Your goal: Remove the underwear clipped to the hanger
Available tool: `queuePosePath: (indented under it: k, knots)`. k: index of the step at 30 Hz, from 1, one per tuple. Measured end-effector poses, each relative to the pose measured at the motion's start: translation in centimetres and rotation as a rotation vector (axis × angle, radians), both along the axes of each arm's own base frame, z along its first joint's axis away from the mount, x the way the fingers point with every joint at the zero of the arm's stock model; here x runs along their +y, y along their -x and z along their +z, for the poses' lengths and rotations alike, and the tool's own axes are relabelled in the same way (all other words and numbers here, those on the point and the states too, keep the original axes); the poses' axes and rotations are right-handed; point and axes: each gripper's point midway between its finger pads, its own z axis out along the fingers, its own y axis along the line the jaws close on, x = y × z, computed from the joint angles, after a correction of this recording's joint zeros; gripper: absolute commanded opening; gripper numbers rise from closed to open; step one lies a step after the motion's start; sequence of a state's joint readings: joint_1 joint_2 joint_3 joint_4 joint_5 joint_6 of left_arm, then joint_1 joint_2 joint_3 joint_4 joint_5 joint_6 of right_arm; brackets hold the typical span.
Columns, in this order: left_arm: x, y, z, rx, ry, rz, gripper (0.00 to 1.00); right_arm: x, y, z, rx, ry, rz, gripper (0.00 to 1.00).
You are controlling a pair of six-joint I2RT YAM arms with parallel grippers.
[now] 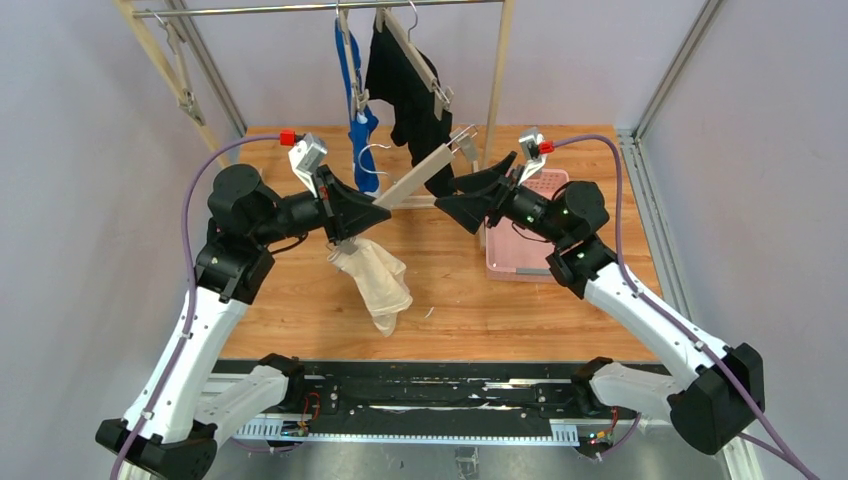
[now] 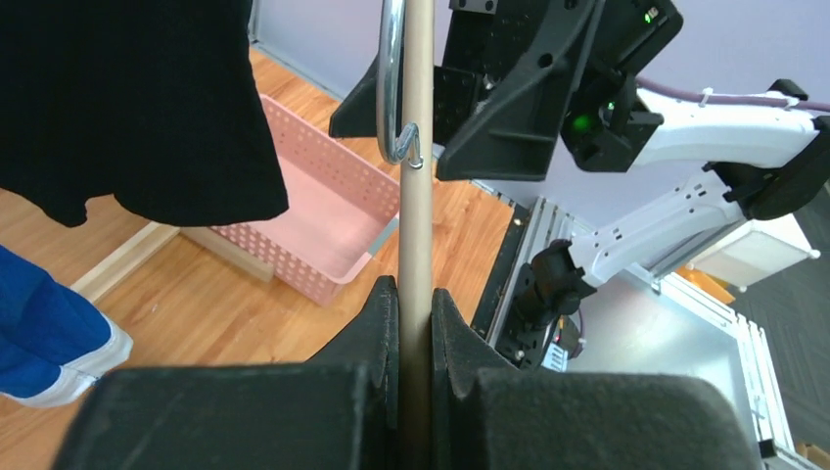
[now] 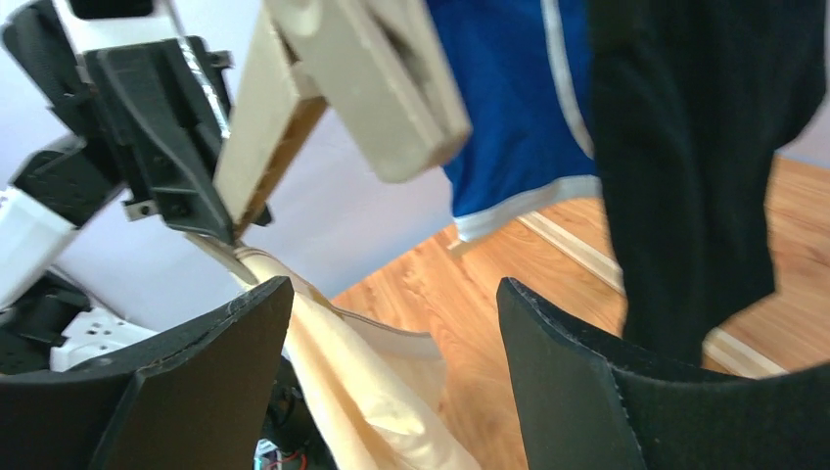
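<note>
My left gripper [image 1: 378, 212] is shut on a beige wooden hanger bar [image 1: 420, 172], [image 2: 418, 147], held slanting between both arms. The cream-beige underwear [image 1: 375, 275] hangs from the bar's left end below my left gripper and also shows in the right wrist view [image 3: 362, 382]. My right gripper [image 1: 462, 195], [image 3: 391, 294] is open, just right of the bar, holding nothing. The bright blue underwear [image 1: 360, 135], [image 3: 519, 108] and the black underwear [image 1: 405, 85], [image 3: 695, 166] hang on hangers from the metal rail [image 1: 320, 8].
A pink perforated basket [image 1: 525, 250], [image 2: 323, 211] stands on the wooden table [image 1: 300, 320] under my right arm. The rack's wooden legs [image 1: 497, 70] stand at the back. Aluminium frame posts [image 1: 680, 65] flank the table.
</note>
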State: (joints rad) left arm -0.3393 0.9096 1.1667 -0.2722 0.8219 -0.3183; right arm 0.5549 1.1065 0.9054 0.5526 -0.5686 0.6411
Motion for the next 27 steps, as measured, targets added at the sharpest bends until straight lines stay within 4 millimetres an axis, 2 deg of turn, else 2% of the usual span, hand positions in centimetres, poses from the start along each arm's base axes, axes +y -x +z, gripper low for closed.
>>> queuePosePath:
  k: [6, 15, 20, 22, 27]
  knots:
    - [-0.7, -0.7, 0.3, 0.003, 0.054, 0.0, 0.0, 2.0, 1.7, 1.7, -0.06, -0.072, 0.098, 0.77]
    - [-1.8, -1.5, -0.5, 0.036, 0.078, -0.008, 0.0, 3.4, 1.3, 2.6, -0.084, -0.138, 0.142, 0.77]
    - [-2.7, -1.5, -0.2, 0.027, 0.098, -0.023, 0.0, 3.8, 1.1, 3.4, -0.105, -0.186, 0.157, 0.69]
    - [-2.9, -1.5, 0.0, 0.021, 0.108, -0.022, 0.0, 4.0, 0.8, 3.7, -0.106, -0.204, 0.158, 0.59]
    - [-3.2, -1.7, 0.7, -0.002, 0.136, -0.008, 0.0, 4.3, 0.4, 5.0, -0.118, -0.245, 0.171, 0.59]
